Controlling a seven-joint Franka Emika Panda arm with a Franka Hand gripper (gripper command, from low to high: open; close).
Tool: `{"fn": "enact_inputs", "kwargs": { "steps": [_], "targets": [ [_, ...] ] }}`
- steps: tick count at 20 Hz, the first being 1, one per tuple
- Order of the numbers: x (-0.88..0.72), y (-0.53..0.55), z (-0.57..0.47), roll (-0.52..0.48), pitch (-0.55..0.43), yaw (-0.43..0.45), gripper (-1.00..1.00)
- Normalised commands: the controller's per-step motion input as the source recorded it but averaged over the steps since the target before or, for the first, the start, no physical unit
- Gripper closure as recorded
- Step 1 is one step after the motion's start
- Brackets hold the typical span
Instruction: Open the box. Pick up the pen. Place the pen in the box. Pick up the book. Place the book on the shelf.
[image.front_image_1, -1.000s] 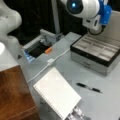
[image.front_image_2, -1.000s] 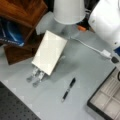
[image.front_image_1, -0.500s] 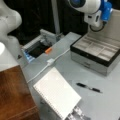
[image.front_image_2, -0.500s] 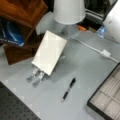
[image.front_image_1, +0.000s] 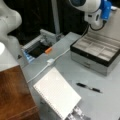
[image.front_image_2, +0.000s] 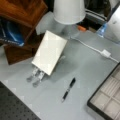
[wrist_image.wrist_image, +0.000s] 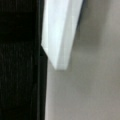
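Note:
The box (image.front_image_1: 87, 53) stands open at a front view's right, its beige compartments showing and its lid tilted back; a corner of the box (image.front_image_2: 106, 101) also shows. The thin black pen (image.front_image_1: 88, 87) lies on the grey table in front of it, and the pen (image.front_image_2: 68, 88) lies apart from everything. The white book (image.front_image_1: 57, 96) leans tilted on a silver stand; the book (image.front_image_2: 50, 55) shows in both front views. The reddish-brown shelf (image.front_image_1: 15, 95) is at the left, and the shelf (image.front_image_2: 22, 15) is at the top left. My gripper (image.front_image_1: 97, 23) hangs above the box's back edge by the lid.
A dark recessed tray with a blue edge (image.front_image_1: 37, 48) sits at the table's back, an orange piece (image.front_image_1: 48, 50) beside it. A white cable with an adapter (image.front_image_1: 50, 61) crosses the table. The stand's silver feet (image.front_image_2: 35, 76) stick out below the book. A black perforated mat (image.front_image_2: 12, 105) lies at the bottom left.
The arm has shifted slightly towards a front view's right, away from the table's middle. Pen, book and box have stayed in place.

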Motion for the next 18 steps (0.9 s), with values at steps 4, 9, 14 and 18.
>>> {"fn": "enact_inputs", "kwargs": {
  "steps": [4, 9, 14, 18],
  "targets": [
    [-0.32, 0.03, -0.11, 0.083, 0.070, -0.283, -1.00],
    [-0.36, -0.24, 0.00, 0.033, 0.136, -0.193, -1.00],
    [-0.26, -0.49, 0.08, -0.029, 0.150, -0.064, -1.00],
    [0.00, -0.48, 0.06, -0.064, 0.131, 0.023, -1.00]
  ]
}}
